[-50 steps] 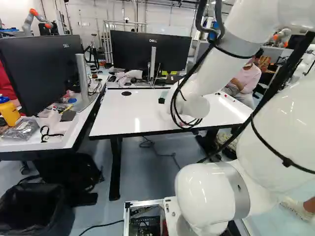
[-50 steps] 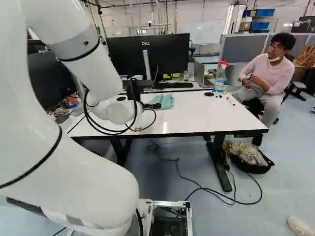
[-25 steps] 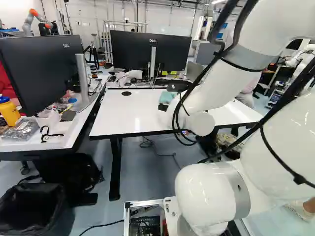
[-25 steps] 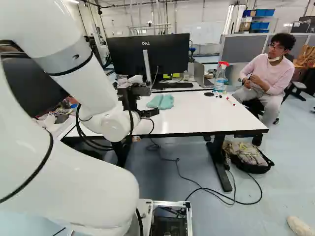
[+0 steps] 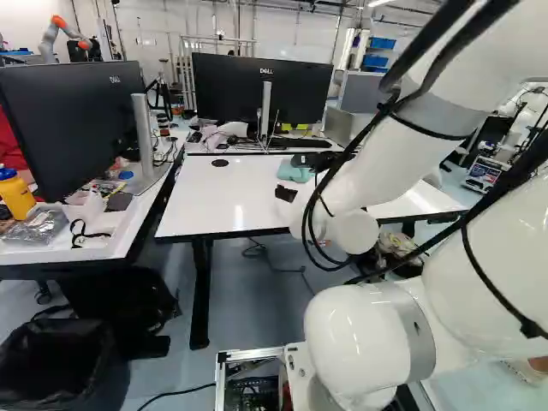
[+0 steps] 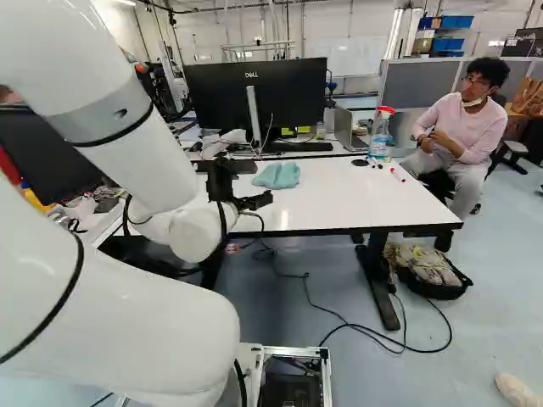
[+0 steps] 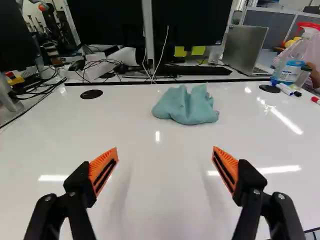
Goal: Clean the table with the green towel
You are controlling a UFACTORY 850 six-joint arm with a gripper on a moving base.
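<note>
My gripper (image 6: 257, 202) hangs over the near part of the white table (image 6: 365, 197), seen side-on in the right base view. In the wrist view the gripper (image 7: 165, 149) is open, its orange pads wide apart with only tabletop between them. The green towel (image 7: 186, 105) lies crumpled in a small heap on the table, ahead of the fingers and touched by neither. In the left base view the towel (image 5: 295, 172) shows just beyond the black gripper parts.
A monitor (image 6: 254, 97), keyboard and laptop (image 7: 245, 50) stand beyond the towel. A spray bottle (image 6: 379, 134) and markers (image 6: 397, 174) are at the table's far right. On the left stands another desk with a monitor (image 5: 73, 128). Another robot (image 5: 64, 34) is at the back left.
My arm has drawn the gripper back from the towel, towards the base. More of the towel now shows in the left base view; it lies where it was. The base has not moved.
</note>
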